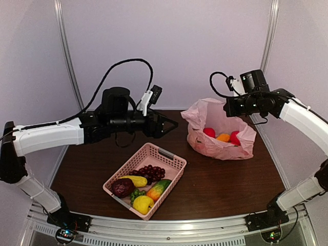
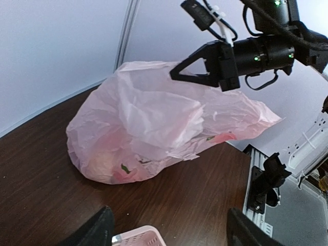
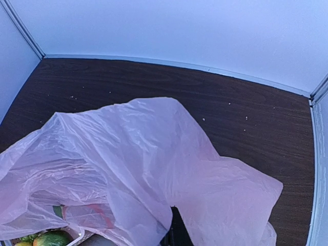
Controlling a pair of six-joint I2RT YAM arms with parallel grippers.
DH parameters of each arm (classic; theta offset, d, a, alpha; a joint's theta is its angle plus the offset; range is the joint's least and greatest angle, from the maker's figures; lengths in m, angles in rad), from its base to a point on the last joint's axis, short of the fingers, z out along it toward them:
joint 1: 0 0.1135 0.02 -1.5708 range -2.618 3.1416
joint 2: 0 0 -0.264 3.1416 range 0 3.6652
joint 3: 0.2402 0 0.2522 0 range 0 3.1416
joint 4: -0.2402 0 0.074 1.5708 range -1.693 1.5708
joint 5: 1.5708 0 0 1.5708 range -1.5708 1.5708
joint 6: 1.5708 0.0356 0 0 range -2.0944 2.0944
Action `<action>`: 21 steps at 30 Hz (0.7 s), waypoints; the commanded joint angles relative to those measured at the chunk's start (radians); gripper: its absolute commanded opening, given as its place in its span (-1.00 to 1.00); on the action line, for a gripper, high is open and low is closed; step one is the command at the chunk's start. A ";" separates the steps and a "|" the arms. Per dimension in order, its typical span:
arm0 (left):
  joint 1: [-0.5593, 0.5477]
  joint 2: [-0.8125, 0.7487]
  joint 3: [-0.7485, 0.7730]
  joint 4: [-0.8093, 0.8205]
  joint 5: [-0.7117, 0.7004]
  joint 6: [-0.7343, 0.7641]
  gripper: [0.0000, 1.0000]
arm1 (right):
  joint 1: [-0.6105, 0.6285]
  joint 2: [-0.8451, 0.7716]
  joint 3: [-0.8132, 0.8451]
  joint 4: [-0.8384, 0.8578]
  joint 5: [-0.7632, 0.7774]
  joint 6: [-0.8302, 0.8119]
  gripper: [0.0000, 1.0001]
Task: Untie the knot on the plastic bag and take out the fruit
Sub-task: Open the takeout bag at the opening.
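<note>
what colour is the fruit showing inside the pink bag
The fruit in the plastic bag is red, orange, red; clearest in the top external view.

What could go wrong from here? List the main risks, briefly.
1. The right gripper seems to pinch only the thin film of the plastic bag; the film could tear or slip out.
2. The left gripper hangs open, off the bag, so lifting may drag the bag and spill the fruit at its mouth.
</note>
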 commanded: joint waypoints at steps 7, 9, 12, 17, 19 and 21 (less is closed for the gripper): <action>-0.069 0.150 0.116 0.112 0.012 -0.105 0.95 | 0.031 -0.073 -0.072 0.089 -0.118 0.050 -1.00; -0.069 0.172 0.146 0.104 -0.012 -0.122 0.95 | 0.040 -0.081 -0.081 0.090 -0.119 0.047 -1.00; -0.069 0.198 0.179 0.125 -0.014 -0.152 0.95 | 0.050 -0.092 -0.096 0.093 -0.119 0.049 -1.00; -0.069 0.239 0.222 0.101 -0.042 -0.169 0.95 | 0.060 -0.108 -0.111 0.091 -0.117 0.049 -1.00; -0.069 0.253 0.234 0.077 -0.052 -0.171 0.95 | 0.062 -0.114 -0.115 0.089 -0.114 0.049 -1.00; -0.069 0.266 0.239 0.054 -0.068 -0.176 0.95 | 0.063 -0.122 -0.118 0.088 -0.112 0.047 -1.00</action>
